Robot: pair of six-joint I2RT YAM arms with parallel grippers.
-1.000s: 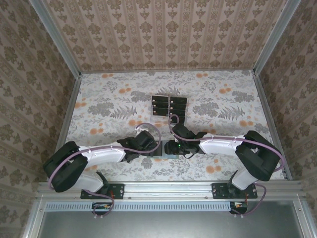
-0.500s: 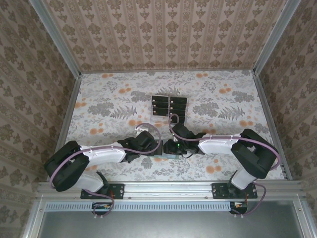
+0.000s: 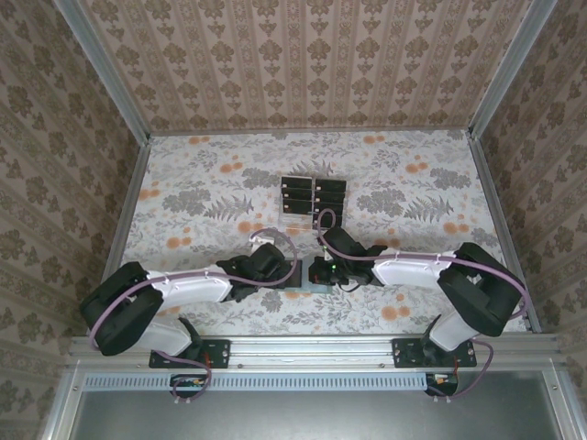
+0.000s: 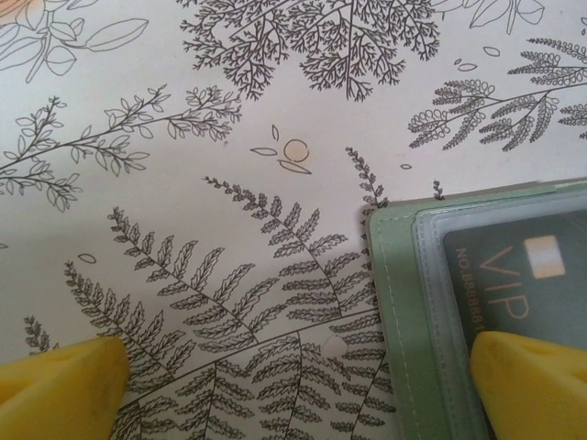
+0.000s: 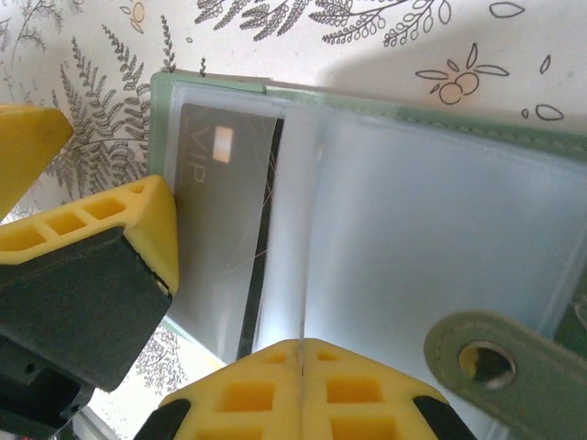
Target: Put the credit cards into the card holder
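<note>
Jaws wide on the left gripper, one finger pressing the holder over a VIP card; jaws closed tight on the right gripper, pinching the clear sleeve. Beside that, a snap tab from the right wrist. From above, holder between both arms, more cards well behind.

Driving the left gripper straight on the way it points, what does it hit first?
Probably the flat sage-green card holder: the open left gripper straddles its edge, one yellow finger over the black VIP card in its clear pocket, the other over the fern-printed tablecloth. Depth unclear.
</note>
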